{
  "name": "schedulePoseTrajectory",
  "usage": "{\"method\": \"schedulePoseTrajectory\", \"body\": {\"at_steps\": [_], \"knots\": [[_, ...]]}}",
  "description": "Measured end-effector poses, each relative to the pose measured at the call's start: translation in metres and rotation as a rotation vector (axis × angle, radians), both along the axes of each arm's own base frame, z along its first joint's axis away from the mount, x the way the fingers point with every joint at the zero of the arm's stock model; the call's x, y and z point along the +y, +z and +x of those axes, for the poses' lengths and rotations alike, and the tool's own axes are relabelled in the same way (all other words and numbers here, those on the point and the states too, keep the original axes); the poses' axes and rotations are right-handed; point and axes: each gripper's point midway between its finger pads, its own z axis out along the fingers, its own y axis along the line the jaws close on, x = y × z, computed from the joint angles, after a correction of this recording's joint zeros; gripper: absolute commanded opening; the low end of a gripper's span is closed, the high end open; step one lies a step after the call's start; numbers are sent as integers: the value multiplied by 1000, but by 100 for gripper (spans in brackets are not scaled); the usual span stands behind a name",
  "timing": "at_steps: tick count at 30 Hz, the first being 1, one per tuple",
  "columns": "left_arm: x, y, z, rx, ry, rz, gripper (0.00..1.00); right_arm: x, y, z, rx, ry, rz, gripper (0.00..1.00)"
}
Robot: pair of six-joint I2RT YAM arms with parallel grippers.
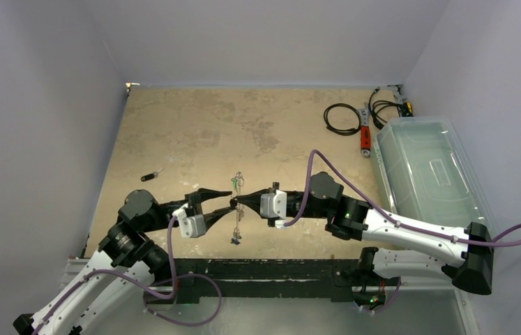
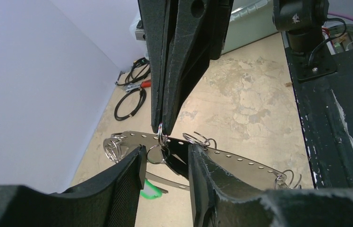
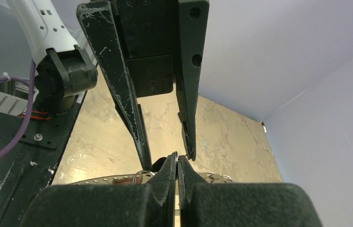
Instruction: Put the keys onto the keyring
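The keyring (image 2: 240,163) is seen as a thin silver hoop whose wider side is a flat crescent punched with a row of small holes, and wire split rings are strung along it in clusters. It is held above the table (image 1: 194,132) between the two arms, near the front edge at the centre; in the top view it is seen edge-on as a thin line running away from the arms. A green-tagged key (image 2: 150,194) is seen beneath the crescent, and a small black-handled screwdriver (image 1: 149,176) is left lying on the table well to the left, apart from the hoop. The fingers of the right gripper (image 2: 161,125) are pressed fully together, and a small split ring (image 2: 160,128) on the crescent is pinched at their tips. The fingers of the left gripper (image 2: 166,150) are kept narrowly apart, one on each side of the right gripper's tips and of another small ring hanging there; nothing is seen clamped between them.
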Motion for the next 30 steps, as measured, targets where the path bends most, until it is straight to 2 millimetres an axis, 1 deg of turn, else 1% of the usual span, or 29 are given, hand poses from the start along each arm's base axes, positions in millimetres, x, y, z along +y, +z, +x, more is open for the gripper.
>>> {"method": "schedulePoseTrajectory", "body": {"at_steps": [8, 20, 23, 26, 30], "knots": [[0, 0, 0, 1, 1, 1, 28, 0, 0, -1, 2, 2, 1, 0], [-1, -2, 1, 5, 0, 5, 25, 1, -2, 0, 4, 3, -4, 0], [-1, -2, 0, 6, -8, 6, 29, 2, -4, 0, 6, 3, -9, 0], [-2, -3, -1, 8, -16, 8, 29, 3, -5, 0, 7, 3, -12, 0], [-3, -3, -3, 10, -26, 9, 23, 3, -5, 1, 6, 3, -10, 0]]}}
